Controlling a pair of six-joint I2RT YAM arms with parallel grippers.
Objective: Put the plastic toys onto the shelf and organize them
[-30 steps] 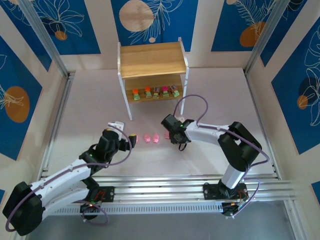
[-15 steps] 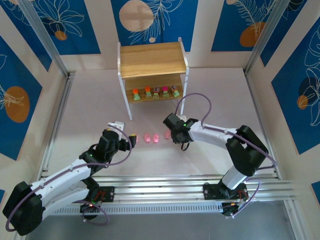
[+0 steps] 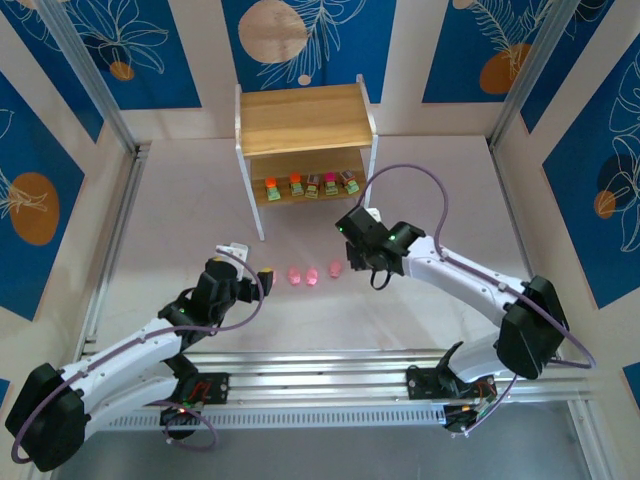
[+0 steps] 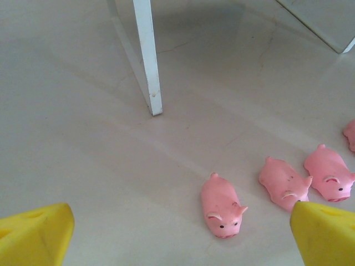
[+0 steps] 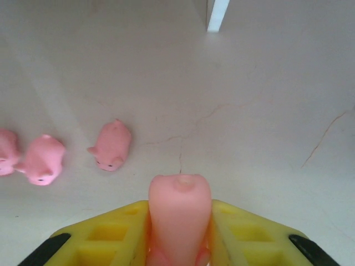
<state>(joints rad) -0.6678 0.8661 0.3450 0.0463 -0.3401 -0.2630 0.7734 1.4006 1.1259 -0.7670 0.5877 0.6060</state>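
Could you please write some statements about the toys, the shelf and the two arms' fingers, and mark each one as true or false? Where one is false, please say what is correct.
1. The right fingers grip a pink pig. True.
2. The left fingers are closed on a toy. False: they stand wide open with nothing between them.
3. The blocky pieces stand on the top board of the shelf. False: they stand in a row on its lower board.
4. Several pink pigs lie on the table in front of the shelf. True.
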